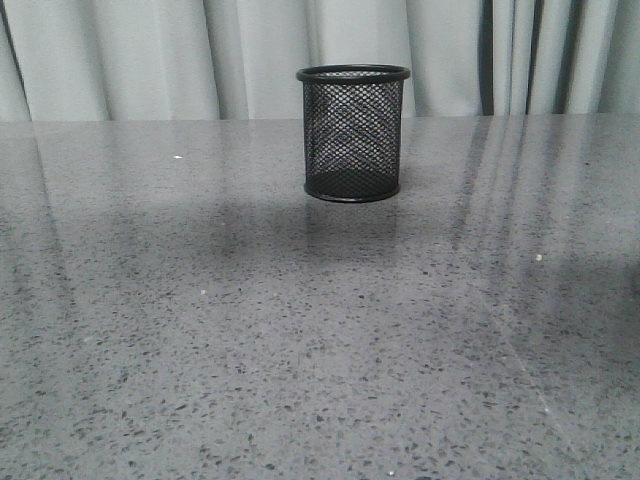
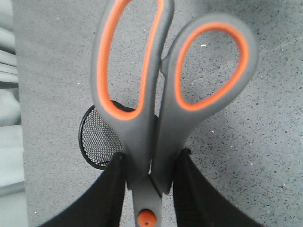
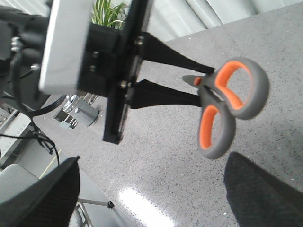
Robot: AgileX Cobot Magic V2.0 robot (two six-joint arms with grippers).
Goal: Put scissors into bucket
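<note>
The bucket [image 1: 352, 135], a black wire-mesh cup, stands upright at the back middle of the grey table [image 1: 300, 350]; neither arm shows in the front view. High above the table, my left gripper [image 2: 152, 156] is shut on the scissors [image 2: 142, 137] just below their grey, orange-lined handle loops. The loops point away from the wrist, and the blades are hidden. Part of the bucket [image 2: 97, 137] shows far below, beside the scissors' handles. The right wrist view catches the left gripper [image 3: 201, 84] holding the scissors [image 3: 227, 109] in the air. My right gripper [image 3: 154, 161] is open wide and holds nothing.
Pale curtains [image 1: 150, 60] hang behind the table. The right wrist view shows the table's edge with floor beyond it, black cables [image 3: 28, 137], a metal fitting [image 3: 75, 111] and a green plant [image 3: 109, 12].
</note>
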